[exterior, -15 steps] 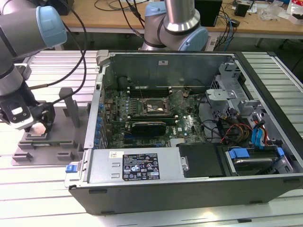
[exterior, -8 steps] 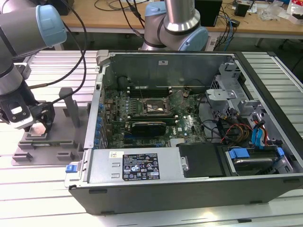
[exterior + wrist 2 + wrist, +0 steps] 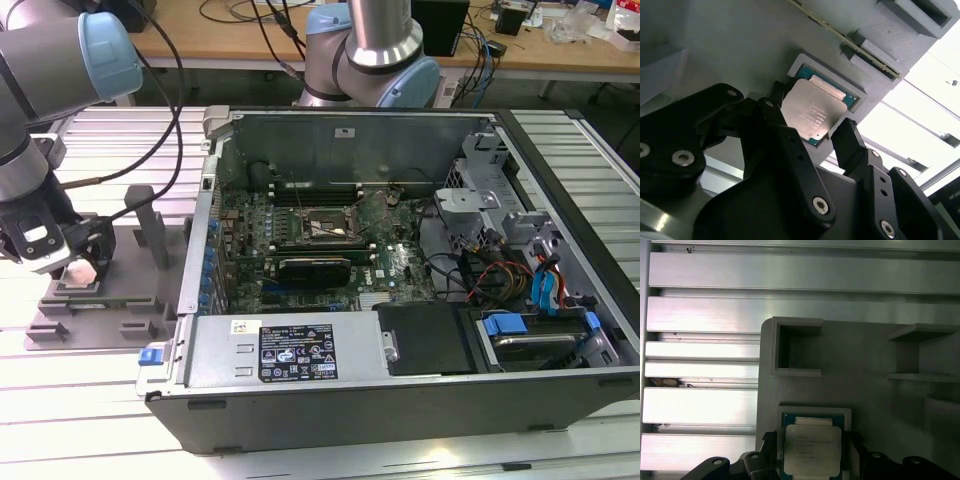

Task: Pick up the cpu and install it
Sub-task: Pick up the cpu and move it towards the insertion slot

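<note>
Over the grey tray, gripper spread astride the seated cpu, its print unreadable.

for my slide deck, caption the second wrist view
Claw flanking the cpu seated in the grey tray

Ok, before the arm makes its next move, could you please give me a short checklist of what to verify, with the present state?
1. The hand lined up with the cpu: ok, it straddles it in both wrist views.
2. The cpu lying in its pocket of the grey tray: ok.
3. Firm grip on the cpu: not yet.
4. The computer case open from above: ok.
5. The socket on the board free to receive the cpu: cannot tell.
</note>
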Controlling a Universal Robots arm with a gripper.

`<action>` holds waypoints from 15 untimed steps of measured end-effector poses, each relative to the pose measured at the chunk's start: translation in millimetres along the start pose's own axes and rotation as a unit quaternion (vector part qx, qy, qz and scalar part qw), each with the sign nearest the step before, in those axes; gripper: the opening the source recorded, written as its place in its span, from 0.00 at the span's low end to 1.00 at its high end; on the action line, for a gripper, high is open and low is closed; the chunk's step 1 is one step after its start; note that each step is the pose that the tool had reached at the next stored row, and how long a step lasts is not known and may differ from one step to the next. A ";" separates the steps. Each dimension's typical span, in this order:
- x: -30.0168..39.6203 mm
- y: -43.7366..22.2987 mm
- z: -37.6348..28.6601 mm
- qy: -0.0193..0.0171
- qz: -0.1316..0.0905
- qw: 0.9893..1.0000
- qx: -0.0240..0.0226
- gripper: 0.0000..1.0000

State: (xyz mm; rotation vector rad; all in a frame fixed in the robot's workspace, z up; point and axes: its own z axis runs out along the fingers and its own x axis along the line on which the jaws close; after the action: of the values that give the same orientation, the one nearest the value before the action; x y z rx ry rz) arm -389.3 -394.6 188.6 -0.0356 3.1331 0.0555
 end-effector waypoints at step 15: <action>-3.2 3.3 0.7 0.002 0.000 1.000 0.016 0.65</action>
State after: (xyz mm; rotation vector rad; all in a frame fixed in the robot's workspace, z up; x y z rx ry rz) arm -386.2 -391.2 188.1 -0.0358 3.1373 0.0044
